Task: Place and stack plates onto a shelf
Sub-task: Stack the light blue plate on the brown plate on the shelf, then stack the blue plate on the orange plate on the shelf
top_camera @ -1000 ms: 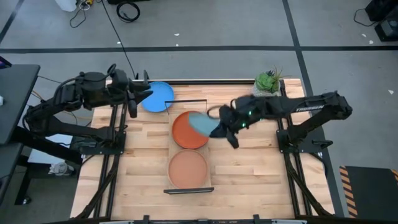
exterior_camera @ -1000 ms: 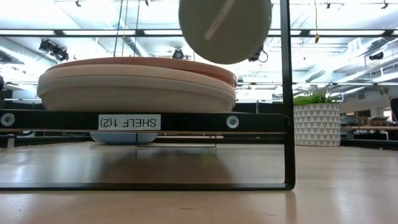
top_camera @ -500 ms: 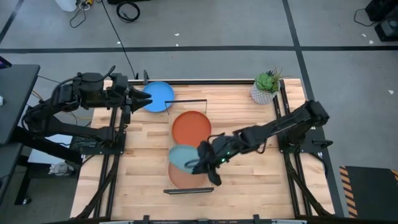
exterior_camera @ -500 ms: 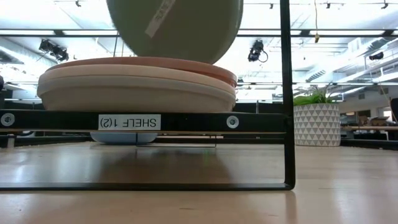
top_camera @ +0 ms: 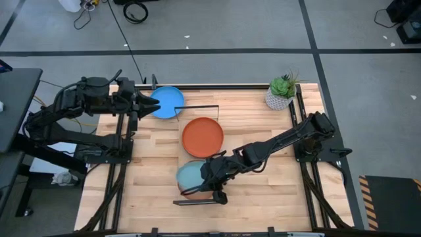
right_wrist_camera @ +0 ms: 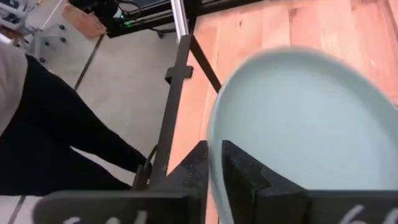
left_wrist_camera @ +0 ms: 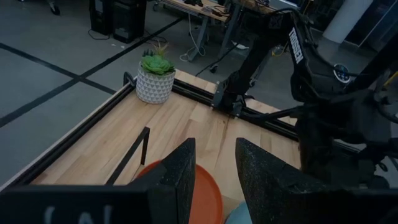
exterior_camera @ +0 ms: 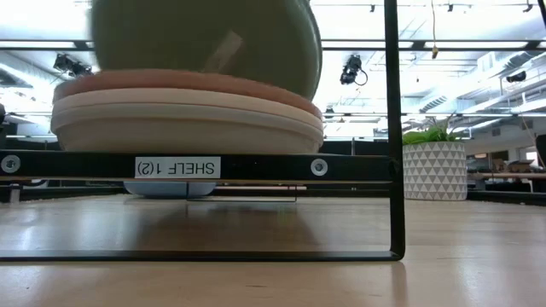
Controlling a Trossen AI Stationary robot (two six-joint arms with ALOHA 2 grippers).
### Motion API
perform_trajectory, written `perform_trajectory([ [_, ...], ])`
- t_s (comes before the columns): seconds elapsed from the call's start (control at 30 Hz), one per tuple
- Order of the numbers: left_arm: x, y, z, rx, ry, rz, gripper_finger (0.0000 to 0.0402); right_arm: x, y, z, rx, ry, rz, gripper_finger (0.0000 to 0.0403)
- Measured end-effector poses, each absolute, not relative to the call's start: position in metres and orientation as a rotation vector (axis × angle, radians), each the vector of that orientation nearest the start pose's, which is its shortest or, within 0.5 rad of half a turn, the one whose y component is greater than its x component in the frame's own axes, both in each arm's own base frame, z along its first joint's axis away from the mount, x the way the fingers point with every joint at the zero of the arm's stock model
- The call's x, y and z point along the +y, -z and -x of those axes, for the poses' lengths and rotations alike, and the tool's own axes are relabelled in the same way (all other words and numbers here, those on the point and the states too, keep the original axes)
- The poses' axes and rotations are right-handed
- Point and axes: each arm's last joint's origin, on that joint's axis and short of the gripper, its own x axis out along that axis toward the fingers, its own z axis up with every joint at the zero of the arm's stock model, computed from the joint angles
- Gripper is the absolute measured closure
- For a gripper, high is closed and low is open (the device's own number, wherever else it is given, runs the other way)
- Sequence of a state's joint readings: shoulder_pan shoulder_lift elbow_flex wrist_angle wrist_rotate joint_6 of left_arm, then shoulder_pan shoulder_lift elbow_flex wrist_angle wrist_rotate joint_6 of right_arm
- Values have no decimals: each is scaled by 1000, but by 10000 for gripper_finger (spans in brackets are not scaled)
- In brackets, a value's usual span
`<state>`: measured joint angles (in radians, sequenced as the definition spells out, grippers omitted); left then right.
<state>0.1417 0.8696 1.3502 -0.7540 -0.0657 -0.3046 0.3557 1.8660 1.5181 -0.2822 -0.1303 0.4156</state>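
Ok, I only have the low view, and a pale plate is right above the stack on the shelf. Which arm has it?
Observer: The right gripper. Its wrist view shows the fingers clamped on the rim of the light blue plate.
Operator: Is it lined up with the stack?
Observer: Nearly. From above it covers most of the terracotta plate at the shelf's near end, leaving only a sliver of its near edge showing.
Operator: Anything else on the shelf?
Observer: An orange plate lies on the far half, apart from your stack.
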Motion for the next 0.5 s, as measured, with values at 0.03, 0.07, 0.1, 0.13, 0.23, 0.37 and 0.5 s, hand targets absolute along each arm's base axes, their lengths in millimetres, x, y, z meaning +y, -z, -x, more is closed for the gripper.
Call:
perform_trajectory([
  [0.03, 21, -446, -131, 240, -246, 312, 281, 152, -272, -397, 721, -331, -322, 345],
  [0.07, 21, -446, -131, 241, -247, 313, 281, 152, -272, -397, 724, -331, -322, 338],
  [0.1, 21, -446, -131, 241, -247, 313, 281, 152, -272, -397, 724, -332, -322, 330],
  [0.13, 21, -446, -131, 241, -246, 312, 281, 152, -273, -397, 722, -332, -322, 323],
  [0.23, 21, -445, -131, 242, -247, 312, 281, 151, -277, -396, 704, -333, -337, 303],
  [0.37, 21, -444, -130, 255, -248, 312, 281, 147, -277, -397, 721, -318, -397, 288],
  [0.5, 20, -436, -128, 344, -263, 283, 281, 134, -287, -395, 721, -279, -469, 286],
])
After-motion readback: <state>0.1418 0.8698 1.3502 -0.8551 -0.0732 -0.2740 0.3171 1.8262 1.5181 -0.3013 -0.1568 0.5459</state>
